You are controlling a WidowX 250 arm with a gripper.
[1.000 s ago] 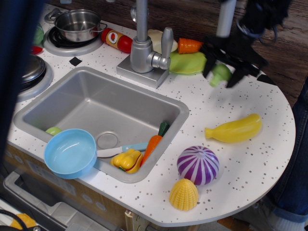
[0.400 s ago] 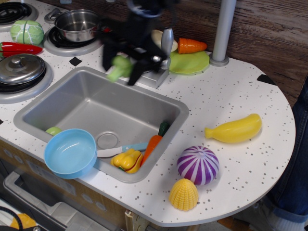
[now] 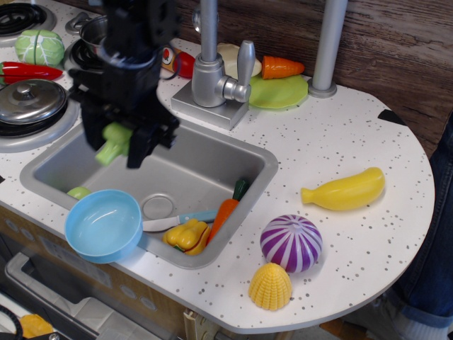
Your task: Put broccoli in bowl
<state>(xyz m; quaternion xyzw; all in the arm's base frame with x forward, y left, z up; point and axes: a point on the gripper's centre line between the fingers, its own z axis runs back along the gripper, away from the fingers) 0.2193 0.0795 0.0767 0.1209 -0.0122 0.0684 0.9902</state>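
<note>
Gripper (image 3: 115, 145): black, is being held above the sink's left part w/ fingers closed on the broccoli.
Broccoli (image 3: 113, 142): light-green, is being gripped btwn the fingers, off every surface, above & just behind the bowl.
Bowl (image 3: 103, 225): light blue, is being propped on the sink's front-left rim, nothing seen in it.
Sink (image 3: 85, 142): a small green ball (image 3: 78, 192), a carrot (image 3: 225, 210), a knife (image 3: 177, 220) & a yellow pepper (image 3: 187, 234) are being held in the basin.
Counter (image 3: 318, 156), right: a banana (image 3: 345, 190), a purple onion (image 3: 291, 243) & a corn piece (image 3: 270, 286) are being left well apart from the gripper.
</note>
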